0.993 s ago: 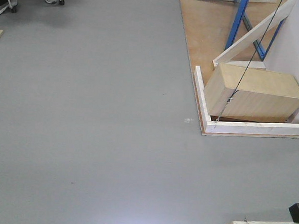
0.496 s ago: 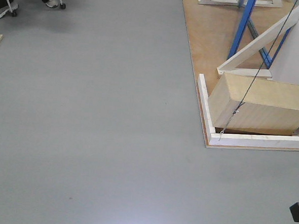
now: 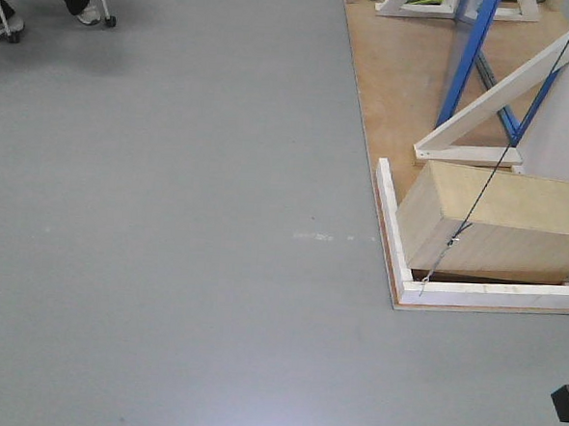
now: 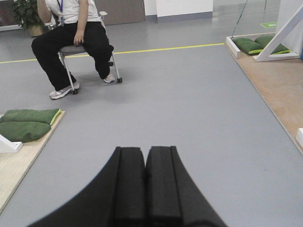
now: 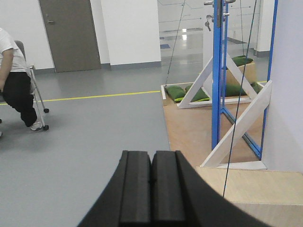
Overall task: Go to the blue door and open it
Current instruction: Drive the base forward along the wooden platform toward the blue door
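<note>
**Blue door ahead and to the right, well apart from both arms**

Seen almost edge-on: glossy bright-blue door, a tall upright strip in the right wrist view, long axis vertical, standing on the tan plywood platform. Shows in the front view as a blue upright at the top right, beyond the platform's near corner. Carries silver handle hardware high up, cut by the top edge of the view, so no telling which way the lever points. Shut or ajar: cannot tell from these angles.

Lies ahead and to the right of the right gripper, well apart. Jaws pressed together there, pads meeting along a thin seam, nothing between them. Same for the left gripper: jaws closed and empty, aimed at open grey floor and a seated person in black trousers, with no door in that view. Right arm judged the nearer one.

Flanked by a white diagonal wooden brace and a thin dark cable; fronted by a pale wooden box at the platform corner. Likely need: a drive forward and a turn rightward past the box, then a raise toward the handle before any reach.
</note>
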